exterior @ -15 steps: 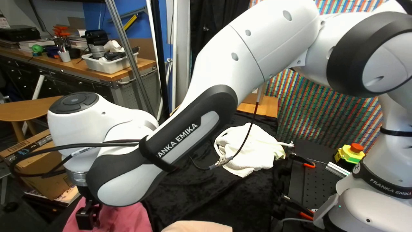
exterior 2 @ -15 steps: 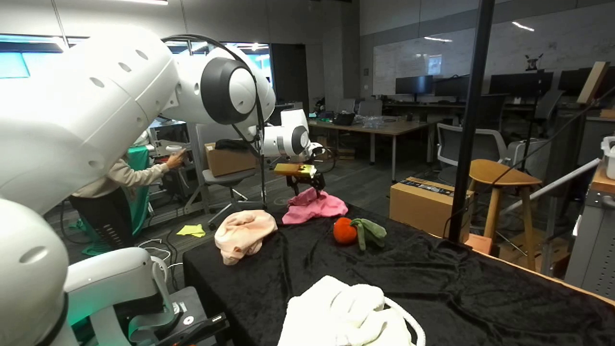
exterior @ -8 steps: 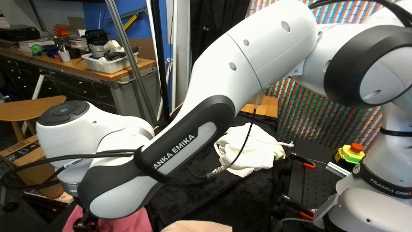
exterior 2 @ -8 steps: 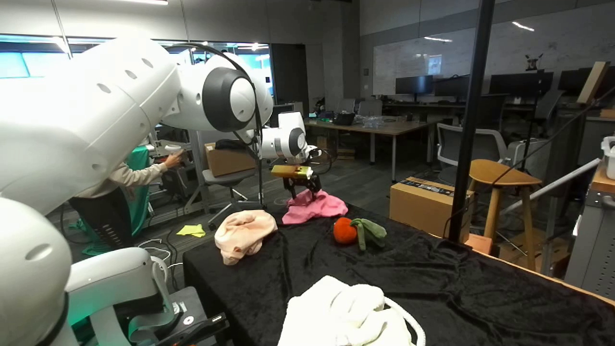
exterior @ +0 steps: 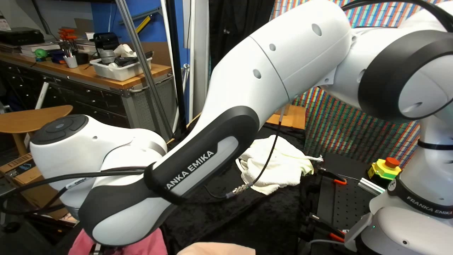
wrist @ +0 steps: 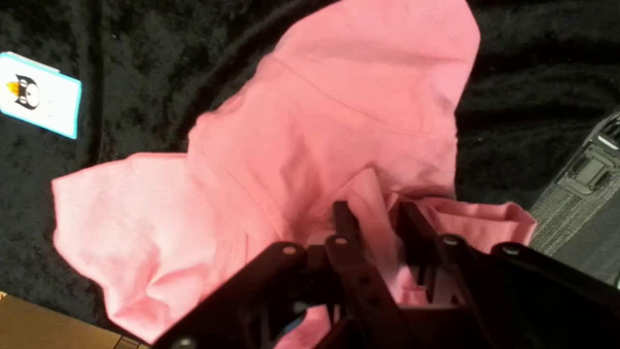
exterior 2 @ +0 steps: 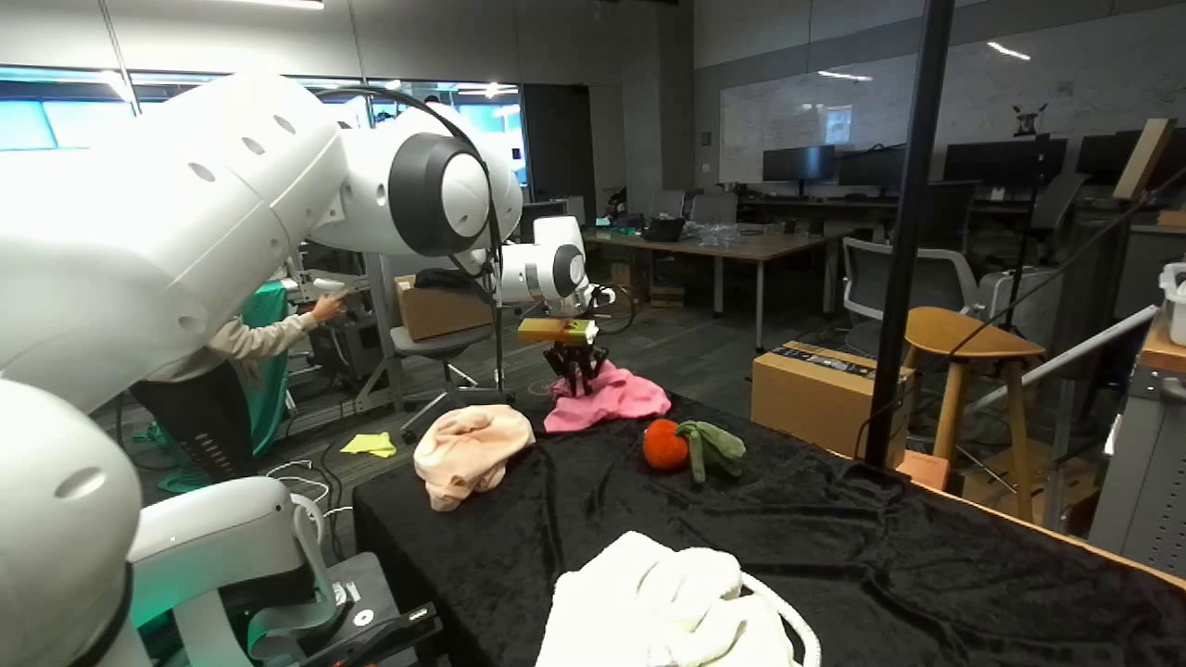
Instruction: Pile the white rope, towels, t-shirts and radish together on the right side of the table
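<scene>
Radish (exterior 2: 665,445) sits on the black table (exterior 2: 889,528), its green leaves (exterior 2: 713,447) toward three o'clock; it shows in an exterior view alone. From it, the pink cloth (exterior 2: 619,400) lies toward ten o'clock, the peach cloth (exterior 2: 474,454) at nine and the white cloth (exterior 2: 639,607) at six, cut by the bottom edge. The rope (exterior 2: 786,611) bends round the white cloth from three toward five o'clock.

The gripper (wrist: 374,213) stands at six o'clock in the wrist view, its fingers (wrist: 346,220) a narrow gap apart with a fold of the pink cloth between them. Whether they are clamped on that fold cannot be told. Only the wrist view gives the pink cloth's seams clearly, and a card (wrist: 41,94) with a cartoon animal, on the table between nine and ten o'clock.

In an exterior view the arm (exterior: 244,71) crosses the middle and hides most of the gripper at seven o'clock, pink cloth showing on either side. There the peach cloth is a strip at six, and the white cloth lies toward four, behind a cable (exterior: 242,189). The rope loops at its nine o'clock edge, and the rope's end (exterior: 314,158) sticks out toward three. A yellow button box (exterior: 384,171) stands between three and four.
</scene>
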Available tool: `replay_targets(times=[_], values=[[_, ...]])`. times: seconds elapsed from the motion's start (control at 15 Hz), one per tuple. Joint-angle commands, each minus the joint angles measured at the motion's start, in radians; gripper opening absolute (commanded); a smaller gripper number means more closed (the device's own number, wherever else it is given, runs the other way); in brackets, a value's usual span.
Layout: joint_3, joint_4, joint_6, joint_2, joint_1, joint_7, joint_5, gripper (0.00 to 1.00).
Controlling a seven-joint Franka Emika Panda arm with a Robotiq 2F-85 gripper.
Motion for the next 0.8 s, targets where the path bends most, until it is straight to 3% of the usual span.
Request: replay_targets(times=[0.0, 0.47, 0.73], values=[[-0.014, 0.041, -0.075, 0.012, 0.018, 0.012, -0.012, 0.07], [-0.029, 0.025, -0.167, -0.019, 0.027, 0.044, -0.018, 0.1], [-0.056, -0.048, -0.165, -0.096, 0.021, 0.096, -0.024, 0.1]])
